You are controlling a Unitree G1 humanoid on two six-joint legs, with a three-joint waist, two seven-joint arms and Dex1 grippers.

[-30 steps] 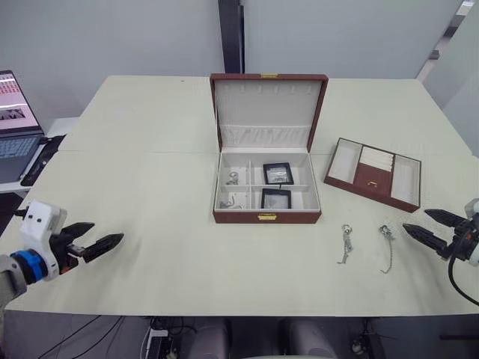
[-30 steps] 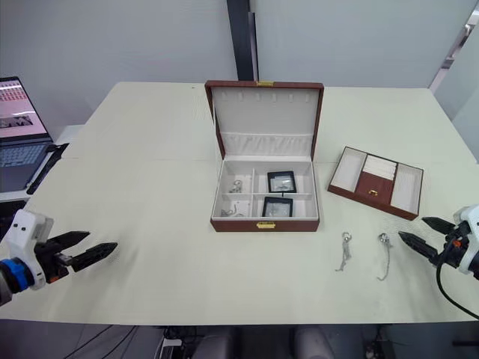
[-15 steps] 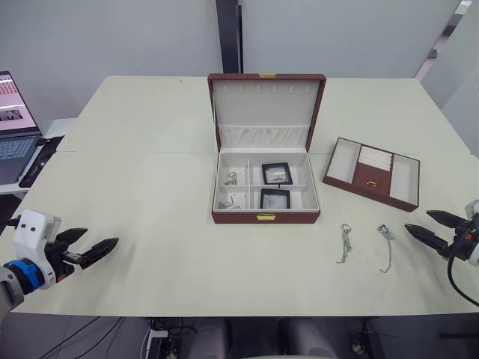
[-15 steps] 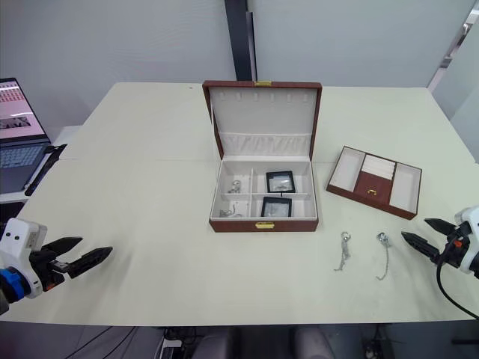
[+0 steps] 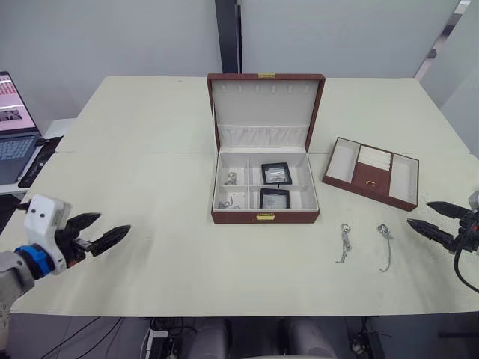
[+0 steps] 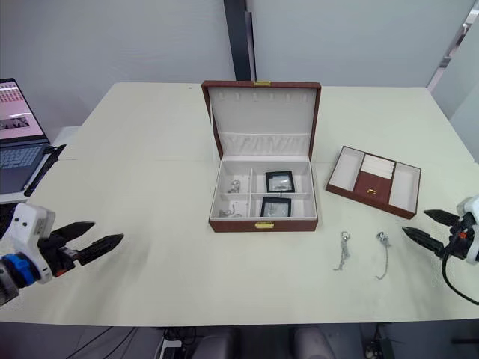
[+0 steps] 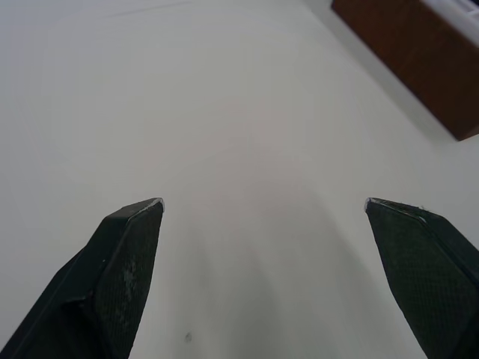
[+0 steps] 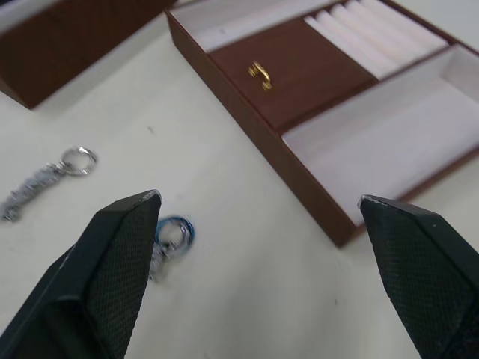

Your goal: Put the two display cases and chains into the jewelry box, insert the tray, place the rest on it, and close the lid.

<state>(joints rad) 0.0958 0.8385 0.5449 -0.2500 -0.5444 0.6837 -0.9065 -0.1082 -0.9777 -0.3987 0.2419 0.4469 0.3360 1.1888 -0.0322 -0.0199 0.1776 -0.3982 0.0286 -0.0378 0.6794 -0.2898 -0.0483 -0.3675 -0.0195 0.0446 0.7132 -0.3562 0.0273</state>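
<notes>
Two cases (image 5: 277,173) and (image 5: 275,198) lie in the right-hand compartments of the box (image 5: 266,217), one in the far compartment and one in the near one. The box stands mid-table (image 5: 150,149) with its lid (image 5: 266,105) raised upright at the far side. Its left compartments hold small silvery pieces (image 5: 230,178) and (image 5: 228,202), too small to tell apart clearly.

Right of the box, and a little farther back than its front wall, sits the tray (image 5: 372,182), apart from the box and turned at a slight angle. It has pale compartments at either end, a ridged pale cushion in the far middle and a brown panel with a small gold handle in the near middle.

Two chains lie on the bare table nearer than the tray and right of the box's front corner. The left chain (image 5: 344,242) and the right chain (image 5: 385,247) are near each other without touching, each with a ring at its far end.

The right gripper (image 5: 434,222) hangs low over the table's right edge, just right of the right chain, its fingers spread apart and holding nothing. In its wrist view the tray and both chains lie ahead of the fingertips (image 8: 123,247).

The left gripper (image 5: 101,233) hovers over the near left of the table, well apart from the box, fingers also spread and empty.

A laptop (image 5: 13,127) sits off the table's left side.
</notes>
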